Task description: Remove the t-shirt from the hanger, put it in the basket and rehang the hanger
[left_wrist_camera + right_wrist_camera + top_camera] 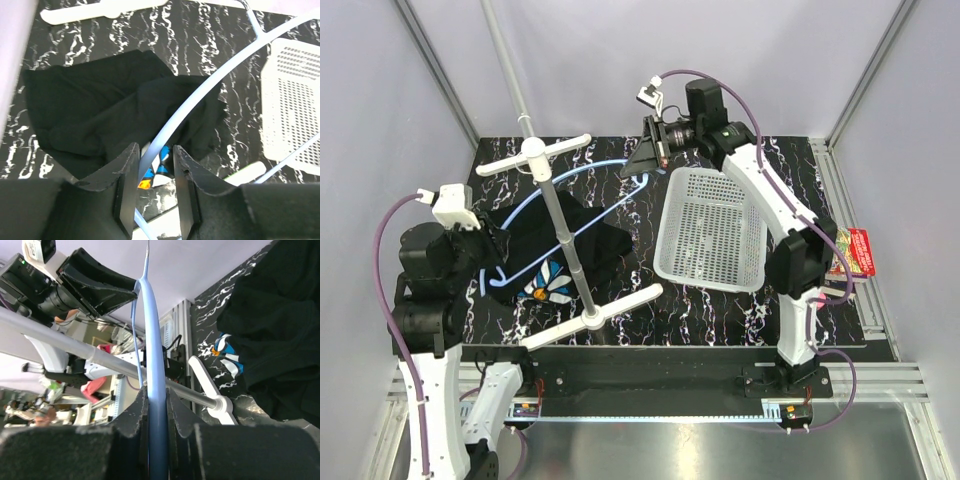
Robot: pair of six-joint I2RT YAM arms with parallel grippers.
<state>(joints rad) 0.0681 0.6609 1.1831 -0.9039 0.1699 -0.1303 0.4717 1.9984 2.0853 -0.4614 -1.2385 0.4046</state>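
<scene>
The black t-shirt (575, 240) lies crumpled on the marbled table, its flower print (545, 287) facing up. It also shows in the left wrist view (95, 115) and the right wrist view (280, 315). The light-blue hanger (575, 180) arcs over it, lifted between both arms. My right gripper (654, 157) is shut on the hanger's far end (153, 340). My left gripper (492, 258) is at the hanger's near end. The hanger's bar (200, 95) runs between its jaws, which stand apart; the bar lies against the left one. The t-shirt seems to lie under the hanger, not on it.
A white-and-grey pole stand (560, 225) with crossbars stands over the t-shirt, between the arms. A white perforated basket (712, 228) lies at the right, also in the left wrist view (290, 100). A red box (855, 252) sits at the table's right edge.
</scene>
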